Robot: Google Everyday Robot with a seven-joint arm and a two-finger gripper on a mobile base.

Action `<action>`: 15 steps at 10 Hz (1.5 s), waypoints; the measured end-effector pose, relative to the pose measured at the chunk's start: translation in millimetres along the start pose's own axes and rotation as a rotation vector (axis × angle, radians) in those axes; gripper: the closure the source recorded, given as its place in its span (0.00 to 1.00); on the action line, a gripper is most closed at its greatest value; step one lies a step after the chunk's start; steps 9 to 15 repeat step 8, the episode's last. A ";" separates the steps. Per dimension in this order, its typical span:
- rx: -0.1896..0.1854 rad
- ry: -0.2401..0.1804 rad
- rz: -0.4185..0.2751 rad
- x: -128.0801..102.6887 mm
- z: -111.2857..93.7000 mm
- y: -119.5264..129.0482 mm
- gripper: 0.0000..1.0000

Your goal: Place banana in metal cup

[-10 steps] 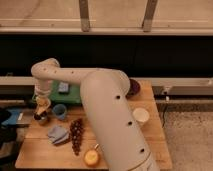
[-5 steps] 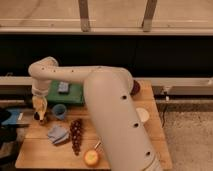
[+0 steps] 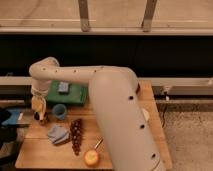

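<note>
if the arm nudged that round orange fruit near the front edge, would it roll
Probably: the orange fruit looks round and sits loose on the flat wooden table. It lies near the front edge, so it might drop off. The end effector is far left, above the metal cup.

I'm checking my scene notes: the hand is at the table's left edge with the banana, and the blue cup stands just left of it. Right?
Not quite. In the camera view the blue cup stands just right of the hand, not left. The rest holds: the hand is at the table's left edge with the banana.
</note>
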 end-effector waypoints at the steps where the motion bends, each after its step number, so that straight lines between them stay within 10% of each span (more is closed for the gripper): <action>1: -0.002 -0.001 -0.004 -2.2 1.0 1.7 0.36; 15: -0.001 -0.001 -0.002 -1.4 -0.2 0.5 0.36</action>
